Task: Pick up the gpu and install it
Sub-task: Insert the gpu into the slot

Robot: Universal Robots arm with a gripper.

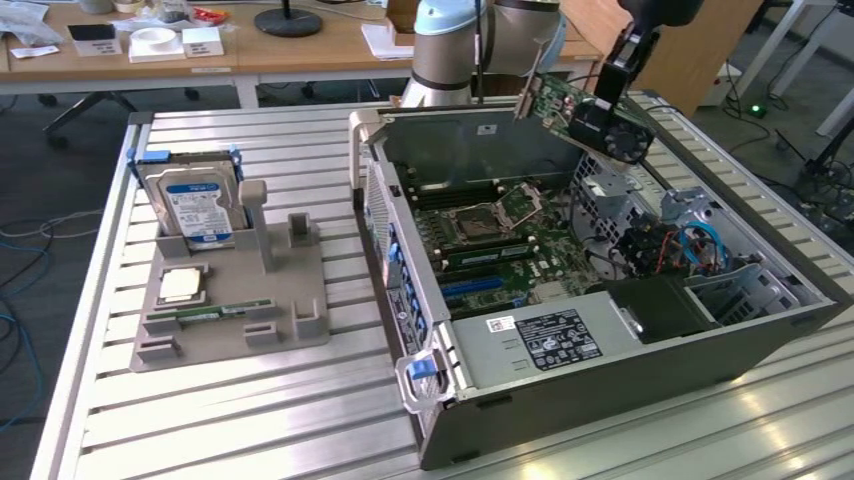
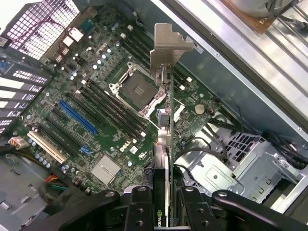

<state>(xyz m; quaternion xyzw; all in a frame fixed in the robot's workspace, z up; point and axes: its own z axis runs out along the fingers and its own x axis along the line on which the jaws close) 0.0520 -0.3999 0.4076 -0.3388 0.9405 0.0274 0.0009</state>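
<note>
The gpu, a green card with a black fan on one face, hangs tilted in the air over the far side of the open computer case. My gripper is shut on it from above. In the wrist view the gpu is seen edge-on, running away from my gripper, with its silvery end bracket at the far end. Below it lies the green motherboard with a blue slot and the empty processor socket.
A grey fixture on the slatted table, at the exterior view's left, carries a silver hard drive, a processor chip and a narrow RAM stick. Cables and a metal drive cage fill the case's right side.
</note>
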